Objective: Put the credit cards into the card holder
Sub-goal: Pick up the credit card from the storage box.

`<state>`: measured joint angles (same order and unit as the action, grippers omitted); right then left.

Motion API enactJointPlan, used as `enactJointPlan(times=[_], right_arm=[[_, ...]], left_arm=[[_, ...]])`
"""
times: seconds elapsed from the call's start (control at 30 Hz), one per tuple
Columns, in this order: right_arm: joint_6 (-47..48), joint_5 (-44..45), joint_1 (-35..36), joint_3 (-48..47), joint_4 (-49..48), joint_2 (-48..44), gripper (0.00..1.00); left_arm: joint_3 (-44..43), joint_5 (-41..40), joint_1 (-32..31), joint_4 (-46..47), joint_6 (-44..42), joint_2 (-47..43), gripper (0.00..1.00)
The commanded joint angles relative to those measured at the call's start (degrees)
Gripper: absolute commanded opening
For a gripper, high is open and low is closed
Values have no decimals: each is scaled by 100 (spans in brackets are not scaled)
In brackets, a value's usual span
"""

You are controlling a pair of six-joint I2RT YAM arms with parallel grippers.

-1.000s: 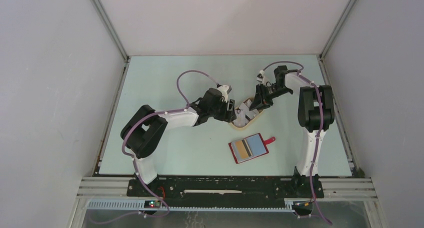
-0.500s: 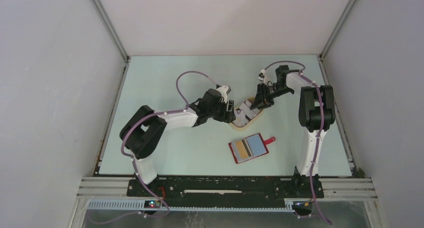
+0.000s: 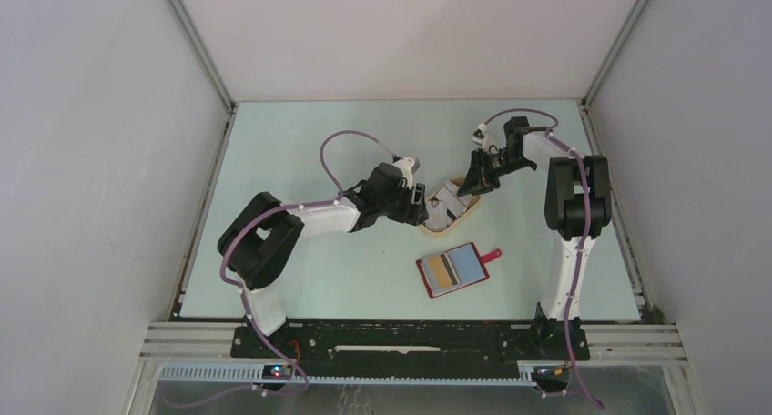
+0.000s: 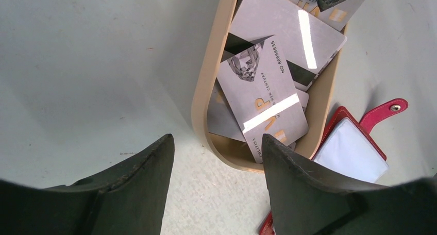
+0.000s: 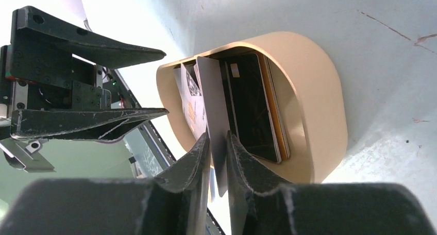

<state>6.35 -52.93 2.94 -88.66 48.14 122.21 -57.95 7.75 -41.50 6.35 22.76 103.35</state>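
Note:
Several whitish-grey credit cards (image 4: pixel 263 85) lie loose in a beige oval tray (image 4: pixel 202 90). My right gripper (image 5: pixel 217 137) is closing on one grey card (image 5: pixel 212 101) that stands on edge at the tray's far end (image 5: pixel 314 106). My left gripper (image 4: pixel 216 139) is open, its fingers straddling the tray's near rim and touching no card. The red card holder (image 3: pixel 452 269) lies open on the table in front of the tray, pale blue-grey inside up, snap tab (image 4: pixel 392 107) to the right. In the top view my right gripper (image 3: pixel 465 188) and left gripper (image 3: pixel 424 209) face each other across the tray (image 3: pixel 470 211).
The tray holds a dark-faced card (image 5: pixel 252 106) standing against its wall. The left gripper's fingers (image 5: pixel 98 52) show in the right wrist view just beyond the tray. Grey enclosure walls and aluminium rails surround the pale green table (image 3: pixel 300 142).
My right gripper has shifted slightly without rising and is closing on the card in the tray. The left arm, tray and card holder have not moved.

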Motion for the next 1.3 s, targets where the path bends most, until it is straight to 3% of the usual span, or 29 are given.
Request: enactJointPlan(times=[0.0,0.3,0.6,0.9,1.1,1.27], right_arm=[[-103,-91,-94,20,-123,-165,25],[-45,466,-102,394,-750,-769,0],[242,524,-101,625,-989,-1322,0],[1005,191,-121,675,-633,-1903,0],[1424,-512,-165,827,-367,-2828,0],[1371,-865,-179,1256,-716,-4000,0]], left_arm=[[174,51,10,216,79,-307,68],[472,-90,10,425,88,-714,67],[1064,-209,11,793,107,-1640,67],[2364,201,-34,2168,611,-3032,67],[3105,456,-166,3553,1341,-3737,68],[3336,299,-391,4010,1654,-4282,69]])
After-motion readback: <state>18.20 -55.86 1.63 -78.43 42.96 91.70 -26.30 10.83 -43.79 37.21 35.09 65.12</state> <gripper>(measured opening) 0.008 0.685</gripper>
